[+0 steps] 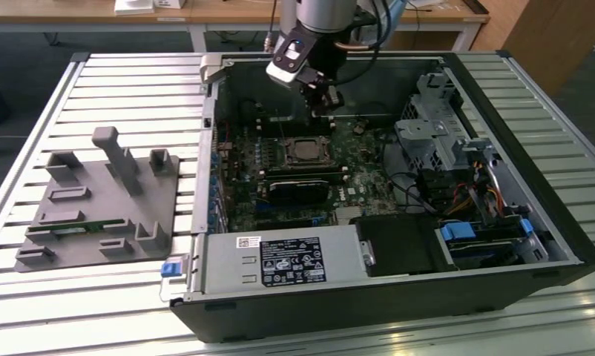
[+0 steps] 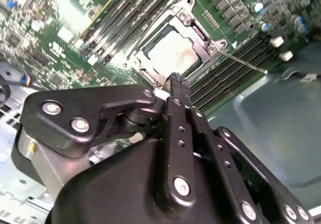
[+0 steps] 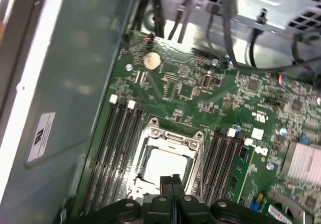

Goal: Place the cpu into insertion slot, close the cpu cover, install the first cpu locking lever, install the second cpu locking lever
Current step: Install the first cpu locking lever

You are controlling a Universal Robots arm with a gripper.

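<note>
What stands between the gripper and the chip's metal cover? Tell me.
Nothing visible does. In the second wrist view the shut gripper hangs close by the edge of the cover, with no cable or part between. The chip already lies under that cover.

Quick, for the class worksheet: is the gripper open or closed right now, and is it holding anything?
The gripper is closed, fingers together, nothing visible between them, tips near the edge of the socket.

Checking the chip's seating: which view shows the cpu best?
The second wrist view: the cpu shows almost whole, framed by the cpu cover. In the first wrist view the hand hides one edge; in the exterior view it is far off.
</note>
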